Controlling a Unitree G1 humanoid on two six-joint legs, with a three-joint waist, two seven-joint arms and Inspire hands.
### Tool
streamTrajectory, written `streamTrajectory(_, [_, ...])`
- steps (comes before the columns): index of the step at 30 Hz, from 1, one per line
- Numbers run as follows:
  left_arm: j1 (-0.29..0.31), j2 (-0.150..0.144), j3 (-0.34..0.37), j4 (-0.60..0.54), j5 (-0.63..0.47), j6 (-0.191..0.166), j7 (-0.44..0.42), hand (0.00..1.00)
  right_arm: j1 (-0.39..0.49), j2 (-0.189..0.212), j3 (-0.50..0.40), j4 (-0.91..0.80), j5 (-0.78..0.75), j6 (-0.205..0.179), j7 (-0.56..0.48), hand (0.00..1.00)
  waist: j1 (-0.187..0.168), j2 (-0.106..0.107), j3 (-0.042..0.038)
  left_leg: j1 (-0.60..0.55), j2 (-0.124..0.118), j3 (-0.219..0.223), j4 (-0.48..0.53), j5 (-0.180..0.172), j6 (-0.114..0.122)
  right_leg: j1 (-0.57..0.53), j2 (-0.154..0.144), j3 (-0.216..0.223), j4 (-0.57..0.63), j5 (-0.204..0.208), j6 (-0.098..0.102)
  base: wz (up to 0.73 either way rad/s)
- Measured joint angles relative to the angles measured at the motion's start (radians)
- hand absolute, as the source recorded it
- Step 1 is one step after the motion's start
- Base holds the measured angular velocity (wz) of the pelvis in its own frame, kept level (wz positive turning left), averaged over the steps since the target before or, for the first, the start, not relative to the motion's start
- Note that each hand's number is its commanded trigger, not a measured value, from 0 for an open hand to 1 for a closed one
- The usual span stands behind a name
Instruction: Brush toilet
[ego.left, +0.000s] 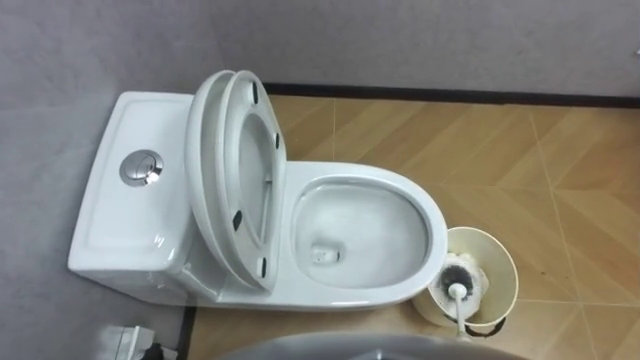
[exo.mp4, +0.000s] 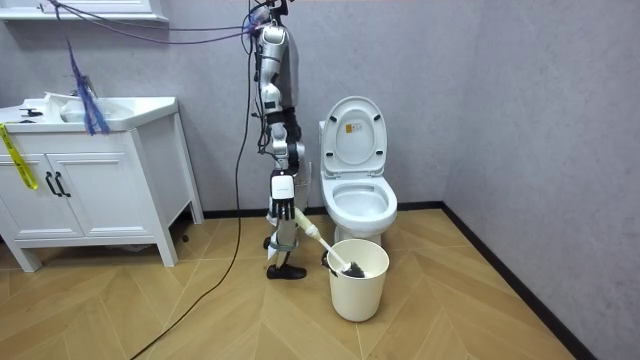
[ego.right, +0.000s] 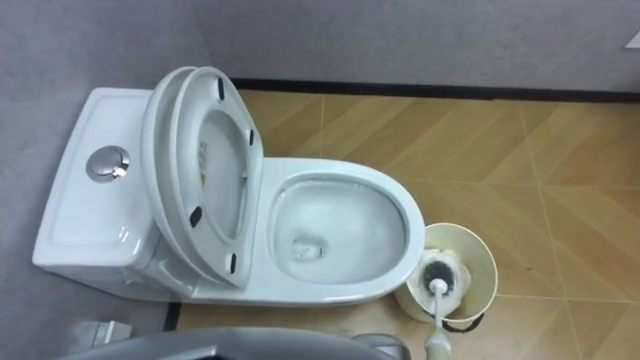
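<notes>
Standing beside the toilet (exo.mp4: 357, 180), at the room view's left of it, the robot reaches one hand (exo.mp4: 284, 190) down to the upper end of the toilet brush (exo.mp4: 330, 250); whether its fingers are curled round the handle cannot be told, nor which hand it is. Below and forward of that hand, the dark bristle head (ego.left: 462, 277) sits inside the cream bucket (ego.left: 500, 262), which stands on the floor just beside the bowl's front rim, so the brush is close to its work. Lid and seat (ego.left: 232, 175) lean upright against the tank (ego.left: 135, 185), leaving the bowl (ego.left: 362, 232) open to the brush. A small sticker on the raised lid's underside carries print too small to read.
</notes>
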Motion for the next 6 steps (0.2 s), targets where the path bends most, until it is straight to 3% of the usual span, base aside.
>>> streamTrajectory(6, [0.0,-0.001,-0.001,0.0,-0.001,0.001,-0.002,0.0,0.0,0.0,0.002,0.001,0.004,0.011,0.0,0.0,0.002,0.0,0.0001,0.001,0.0,0.009,0.0,0.0,0.0,-0.004,0.002,0.019,-0.001,0.0,0.0,-0.02])
